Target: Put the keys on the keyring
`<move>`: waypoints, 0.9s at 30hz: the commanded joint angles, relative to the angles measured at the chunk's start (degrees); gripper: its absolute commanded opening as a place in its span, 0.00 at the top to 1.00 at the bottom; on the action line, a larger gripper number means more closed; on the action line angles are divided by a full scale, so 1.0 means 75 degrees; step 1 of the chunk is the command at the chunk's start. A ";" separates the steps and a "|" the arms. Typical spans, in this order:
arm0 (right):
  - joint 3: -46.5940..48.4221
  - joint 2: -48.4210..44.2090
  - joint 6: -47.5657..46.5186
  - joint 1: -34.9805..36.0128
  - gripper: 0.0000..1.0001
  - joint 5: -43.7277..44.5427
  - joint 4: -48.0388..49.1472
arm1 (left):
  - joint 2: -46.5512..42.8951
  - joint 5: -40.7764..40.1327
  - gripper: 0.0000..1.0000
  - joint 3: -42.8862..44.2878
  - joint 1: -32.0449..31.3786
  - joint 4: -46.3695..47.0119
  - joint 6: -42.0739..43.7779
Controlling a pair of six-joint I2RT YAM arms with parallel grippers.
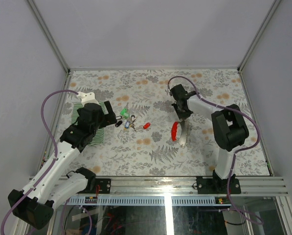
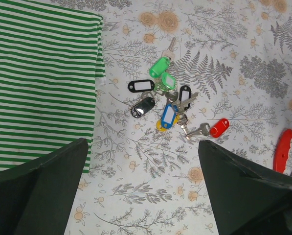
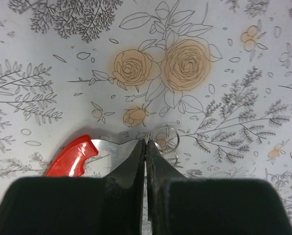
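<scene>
beside the keyring point(image 3: 166, 139), right hand point(image 3: 146, 143) pinched shut.

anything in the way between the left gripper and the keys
nothing visible does: the open left gripper hangs over bare flowered table just short of the keys, with no object between them. the striped cloth lies off to one side, apart from the keys.

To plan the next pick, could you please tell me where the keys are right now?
In the top view the keys lie clustered left of centre on the floral table, between the striped cloth and a red tag.
</scene>
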 commanded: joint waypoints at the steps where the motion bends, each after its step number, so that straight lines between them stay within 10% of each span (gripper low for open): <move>1: -0.0147 -0.1253 0.0180 0.0067 1.00 -0.0007 0.0249 | -0.0078 0.0329 0.00 -0.0035 0.0046 0.0871 -0.0016; 27: -0.2258 -0.6410 0.0477 0.0059 1.00 -0.7033 0.4087 | 0.0089 0.5797 0.06 0.1531 -0.0017 0.2659 0.2272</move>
